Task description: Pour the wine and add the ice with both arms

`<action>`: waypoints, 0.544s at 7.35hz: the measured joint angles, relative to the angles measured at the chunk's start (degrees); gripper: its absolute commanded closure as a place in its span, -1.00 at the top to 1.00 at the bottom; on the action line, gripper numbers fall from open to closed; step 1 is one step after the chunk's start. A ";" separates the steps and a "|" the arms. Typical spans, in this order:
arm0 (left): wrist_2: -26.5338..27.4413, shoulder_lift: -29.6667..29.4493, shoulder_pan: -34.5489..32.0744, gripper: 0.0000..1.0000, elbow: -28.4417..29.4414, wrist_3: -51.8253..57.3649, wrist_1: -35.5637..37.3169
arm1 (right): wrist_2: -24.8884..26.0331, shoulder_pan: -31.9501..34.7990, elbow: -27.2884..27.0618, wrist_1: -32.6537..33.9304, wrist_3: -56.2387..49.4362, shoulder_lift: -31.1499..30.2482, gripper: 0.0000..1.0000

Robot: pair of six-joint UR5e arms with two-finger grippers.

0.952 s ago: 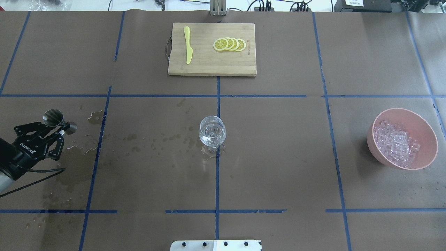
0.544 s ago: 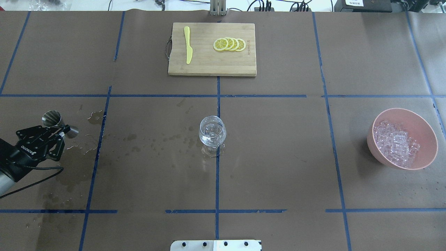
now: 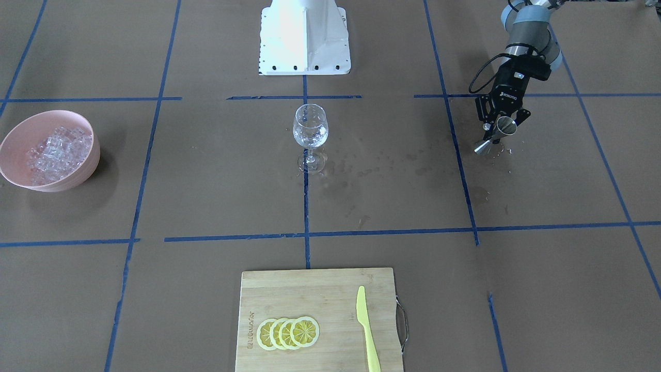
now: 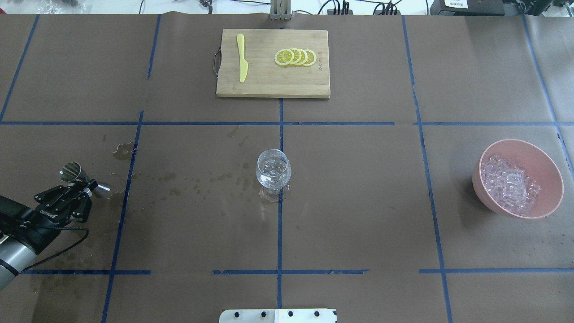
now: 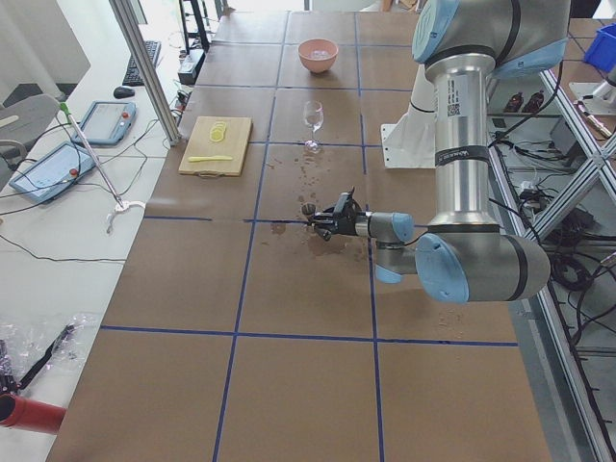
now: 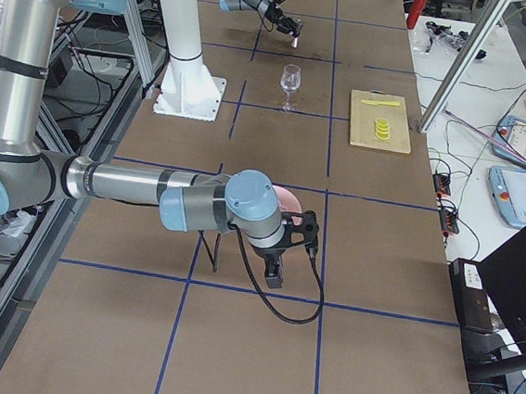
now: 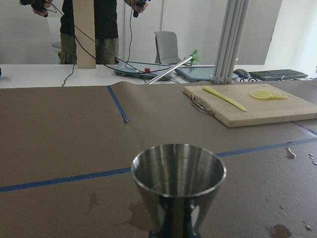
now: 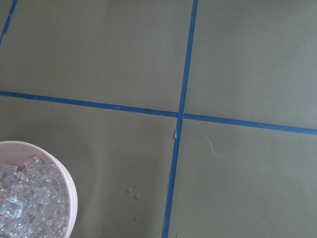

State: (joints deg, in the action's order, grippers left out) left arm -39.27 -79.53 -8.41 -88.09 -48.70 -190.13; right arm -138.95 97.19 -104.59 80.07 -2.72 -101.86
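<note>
When scanning from well left of the wine glass [image 4: 273, 169]: left gripper [image 4: 87, 185], clamped on the narrow waist of a steel double-ended jigger [image 4: 80, 178]. Jigger tilted, wide cup farther from the glass, small cup pointing toward it. Low over the brown paper [image 4: 358, 202]; contact not readable. Contents of wide cup not readable in the left wrist view.

Between jigger and glass: dark wet blotches [image 4: 170, 177] and droplets scattered over the paper.

Glass itself: upright, stemmed, smooth, planted on a blue tape line [image 4: 280, 224]. Wine [image 4: 272, 177] inside, colourless, barely made out; level not readable.

Beyond the glass, away from the robot: bamboo cutting board [image 4: 269, 87]. Yellow plastic knife [image 4: 242, 58] on it, slightly left of the glass's line; overlapping lemon slices [image 4: 296, 57] slightly right.

Well right of the glass: pink bowl [image 4: 549, 168], heaped with ice [image 4: 509, 184], small clear cubes. Right gripper [image 6: 277, 271] found only in the exterior right view, just beside the pink bowl on the side away from the glass, partly hiding it. Jaw spacing not readable there.
</note>
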 measured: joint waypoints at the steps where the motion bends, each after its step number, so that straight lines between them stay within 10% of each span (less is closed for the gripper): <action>1: 1.43 -1.12 0.83 -1.00 1.12 -0.05 0.04 | 0.00 0.01 0.00 0.00 0.00 0.00 1.00; 4: 2.39 -2.88 1.80 -1.00 2.67 0.45 0.17 | 0.00 0.17 0.00 0.00 0.00 0.00 1.00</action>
State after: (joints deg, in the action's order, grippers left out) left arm -36.88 -82.40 -6.61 -85.42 -48.25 -189.96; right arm -138.95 97.35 -104.59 80.07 -2.73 -101.86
